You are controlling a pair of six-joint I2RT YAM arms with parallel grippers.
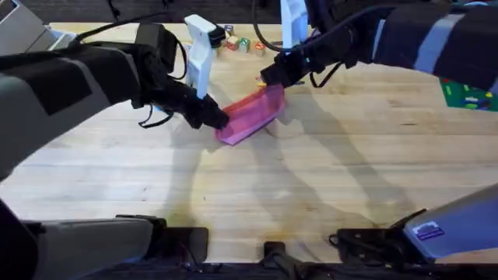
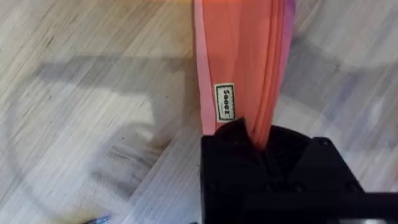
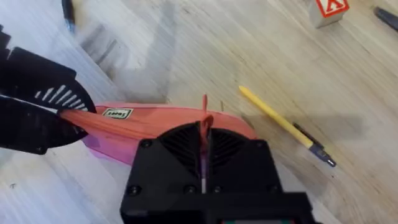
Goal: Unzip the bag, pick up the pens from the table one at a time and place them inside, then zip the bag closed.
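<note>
Two claws stretch the soft pink bag (image 1: 250, 117): left claw (image 1: 220, 120) pinches one end, right claw (image 1: 272, 78) clamps its zipper pull; limp fabric sags between above the surface (image 1: 327, 179).

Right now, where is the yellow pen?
The yellow pen lies flat on the table, loose, just beyond the pink bag near the right gripper; a wooden block sits farther off.

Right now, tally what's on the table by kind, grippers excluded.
Pink bag: 1, clamped at opposite ends by the left gripper and the right gripper.
Pens: at least 3, a yellow pen with a dark end lying beside the bag, a dark pen farther off at the view's edge, and a dark, blue-tipped pen near the left gripper.
Toy blocks: at least 3, at the far edge.
Total: at least 7.
</note>
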